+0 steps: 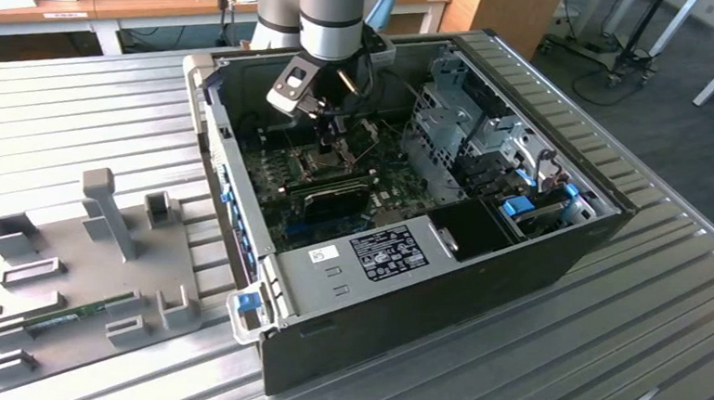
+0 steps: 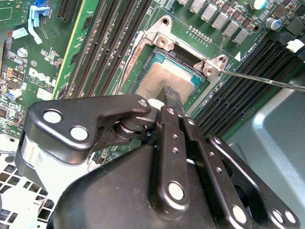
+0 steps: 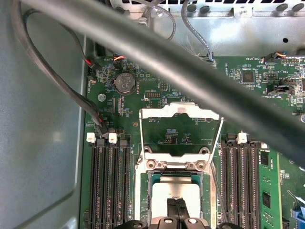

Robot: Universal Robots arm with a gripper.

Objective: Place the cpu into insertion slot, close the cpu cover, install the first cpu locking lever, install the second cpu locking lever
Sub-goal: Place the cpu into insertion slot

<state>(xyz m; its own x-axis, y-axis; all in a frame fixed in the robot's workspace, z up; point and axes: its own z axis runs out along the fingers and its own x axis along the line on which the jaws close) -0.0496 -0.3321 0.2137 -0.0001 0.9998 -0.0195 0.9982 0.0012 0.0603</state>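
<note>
The claw point(image 2: 170, 96) has its two fingers pressed together with nothing held between them; the tips sit on or just above the pale face of the cpu point(image 2: 157, 81), and I cannot tell whether they touch it. The risk, as I judge it, begins right there; shut tips bearing on one part of a chip lying in the insertion slot point(image 2: 164, 38) could tilt it or drag it across the socket, and a chip not lying flat could be damaged if the cover were shut on it. Beyond the chip, the cpu cover point(image 3: 181, 111) stands open on the far side of the slot, green board showing through its window; so thin a plate gives a narrow claw little to catch, and a push could slip off. The thin wire levers point(image 3: 216, 141) run beside the cover and could snag; the memory slots point(image 3: 109, 186) flank the socket closely. In the exterior view the claw hangs in the upper middle of the frame, inside the computer case point(image 1: 364, 303); the cpu lies directly under its tips, within the slot, with the cover just beyond.
</note>
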